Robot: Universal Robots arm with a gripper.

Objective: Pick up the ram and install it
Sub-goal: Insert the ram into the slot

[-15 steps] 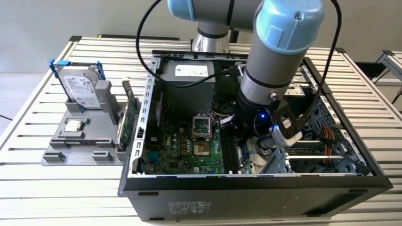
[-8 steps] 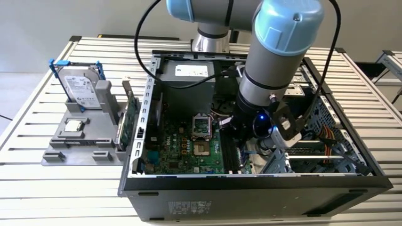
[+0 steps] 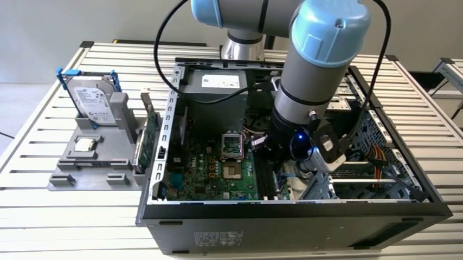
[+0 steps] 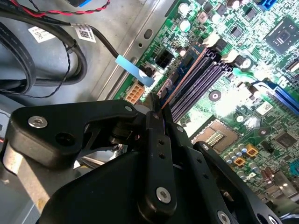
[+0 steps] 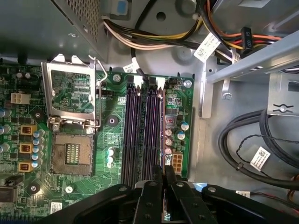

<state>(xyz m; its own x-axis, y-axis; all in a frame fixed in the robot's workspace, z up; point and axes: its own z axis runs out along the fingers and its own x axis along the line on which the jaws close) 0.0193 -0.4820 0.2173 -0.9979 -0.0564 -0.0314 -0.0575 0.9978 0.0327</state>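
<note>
The ram (image 5: 162, 135) stands on edge at the outermost of the memory slots (image 5: 140, 133) on the motherboard (image 5: 70, 186), the slot farthest from the CPU socket (image 5: 71, 100). In the first wrist view it appears as a thin line running the full length of that slot; in the second wrist view its coppery edge (image 4: 184, 77) lies along the same outer slot. Its long axis runs parallel to the slots, its middle under the tool and an end toward the white latches (image 5: 161, 83) on either side.

The gripper (image 5: 163, 175) is narrow, its black fingers (image 5: 150, 196) pinched on the stick around its middle. In the exterior view the arm reaches down into the open computer case (image 3: 289, 214), with the gripper low over the board beside the socket.

As for progress, the pick-up looks finished: the stick is off the grey holder (image 3: 94, 162) outside the case and already lined up in its slot. Whether it is fully seated and the latches have closed, I cannot tell; release of the grip appears to remain.

Outward from the slots, a bundle of coloured cables (image 5: 159, 37) crosses above the latches.
</note>
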